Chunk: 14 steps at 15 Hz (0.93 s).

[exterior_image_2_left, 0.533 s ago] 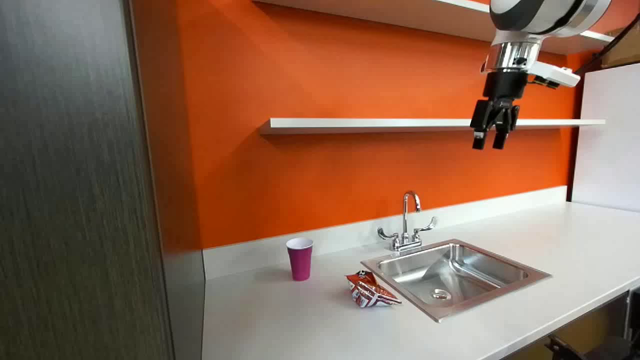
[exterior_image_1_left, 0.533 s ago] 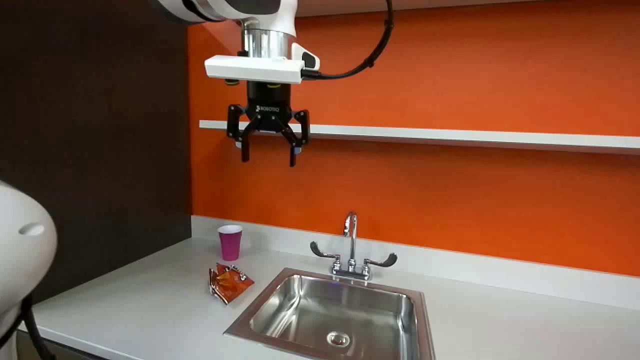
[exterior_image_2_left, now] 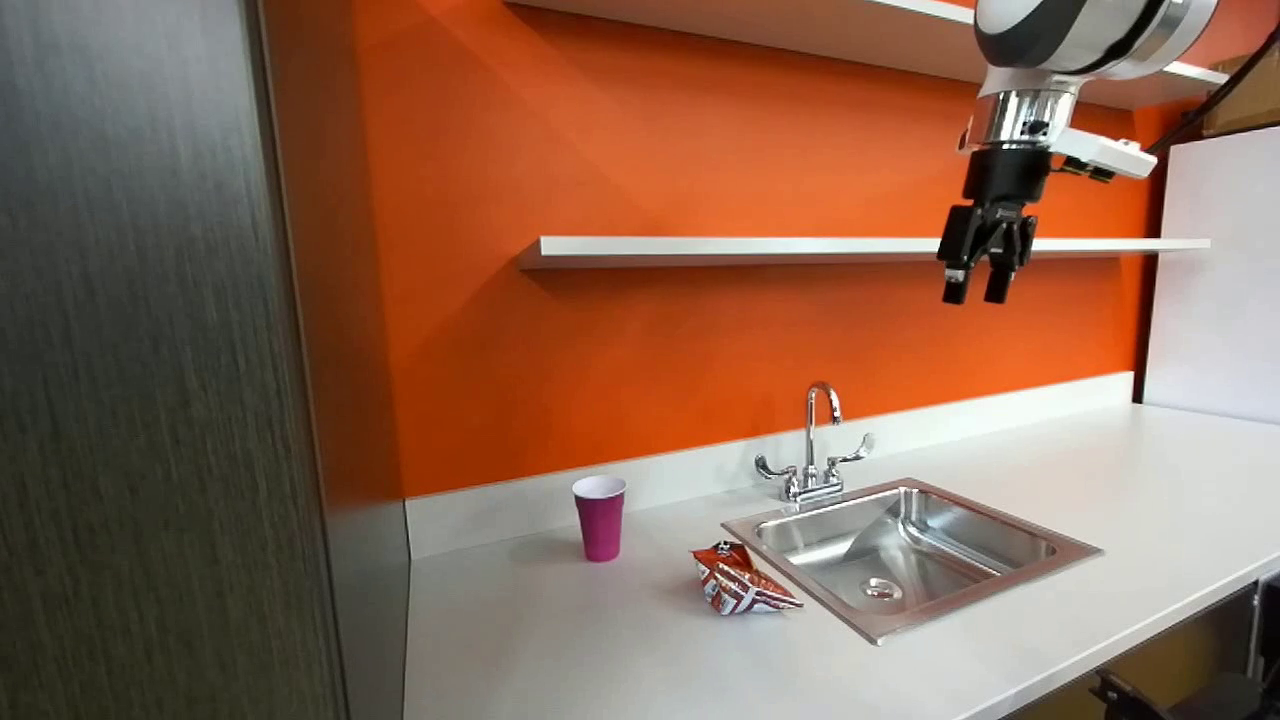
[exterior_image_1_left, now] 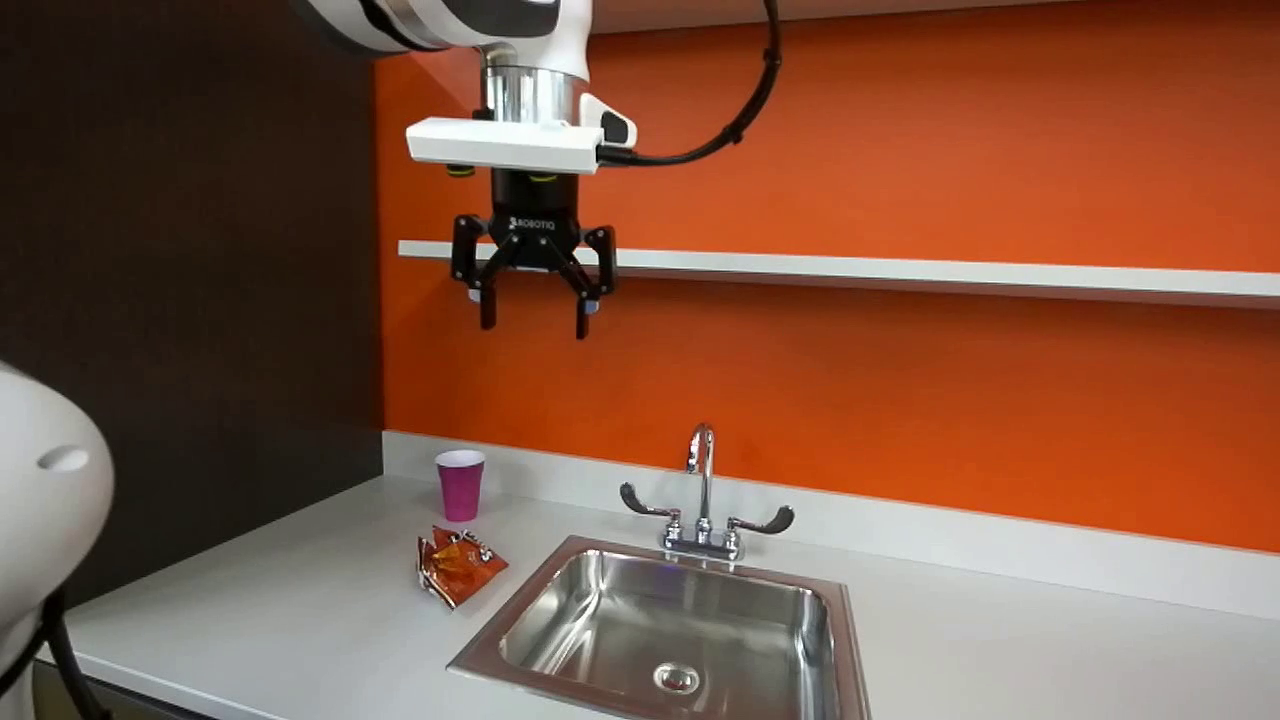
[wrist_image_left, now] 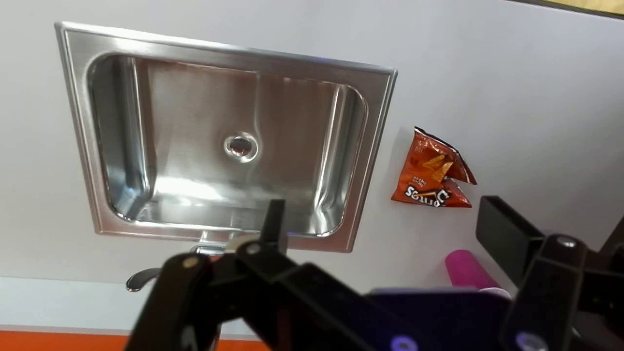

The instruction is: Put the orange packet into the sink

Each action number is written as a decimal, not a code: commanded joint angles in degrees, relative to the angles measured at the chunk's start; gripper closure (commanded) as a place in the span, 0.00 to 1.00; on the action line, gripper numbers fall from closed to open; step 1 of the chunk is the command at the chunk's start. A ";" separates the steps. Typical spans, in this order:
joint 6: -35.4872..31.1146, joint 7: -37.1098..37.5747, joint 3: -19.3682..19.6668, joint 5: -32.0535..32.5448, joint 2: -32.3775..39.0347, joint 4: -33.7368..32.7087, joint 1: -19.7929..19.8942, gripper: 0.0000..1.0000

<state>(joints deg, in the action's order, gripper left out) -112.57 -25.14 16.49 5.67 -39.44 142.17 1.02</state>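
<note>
the sink (exterior_image_1_left: pixel 720 630), a rectangular steel basin with a flat rim and a round drain (exterior_image_1_left: pixel 677 678) in its floor. at the sink's back edge rises a chrome faucet (exterior_image_1_left: pixel 704 525) with a lever handle to each side. just beside the sink, to its left in both exterior views, the orange packet (exterior_image_1_left: pixel 461 567) lies crumpled on the surface, a strip of counter between it and the rim. farther from the sink on that side, toward the wall, a pink cup (exterior_image_1_left: pixel 461 490) stands upright, off the stretch between packet and sink. well above the sink's level hangs the gripper (exterior_image_1_left: pixel 535 327), pointing down, its two fingers (wrist_image_left: pixel 274 217) wide apart; in the wrist view one overlaps the sink's faucet edge, the other partly covers the cup. the counter (exterior_image_1_left: pixel 300 600) around the sink is pale and flat, ending behind it in a low backsplash (exterior_image_1_left: pixel 960 540). above the backsplash, an orange wall (exterior_image_1_left: pixel 900 400) with a long white shelf (exterior_image_1_left: pixel 900 268); higher, in an exterior view, an upper shelf (exterior_image_2_left: pixel 800 35). a dark panel (exterior_image_1_left: pixel 200 300) borders the counter on the packet's side of the sink; a white panel (exterior_image_2_left: pixel 1220 280) stands well apart on the sink's opposite side.
</note>
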 commanded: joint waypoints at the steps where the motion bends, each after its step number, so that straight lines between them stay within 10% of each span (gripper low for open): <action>1: -2.62 5.75 -4.18 0.51 2.66 1.56 1.38 0.00; 14: -18.42 22.36 -15.21 -5.13 18.49 6.45 -3.06 0.00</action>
<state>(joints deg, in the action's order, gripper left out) -127.74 -4.64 2.63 2.91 -24.97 149.20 -1.25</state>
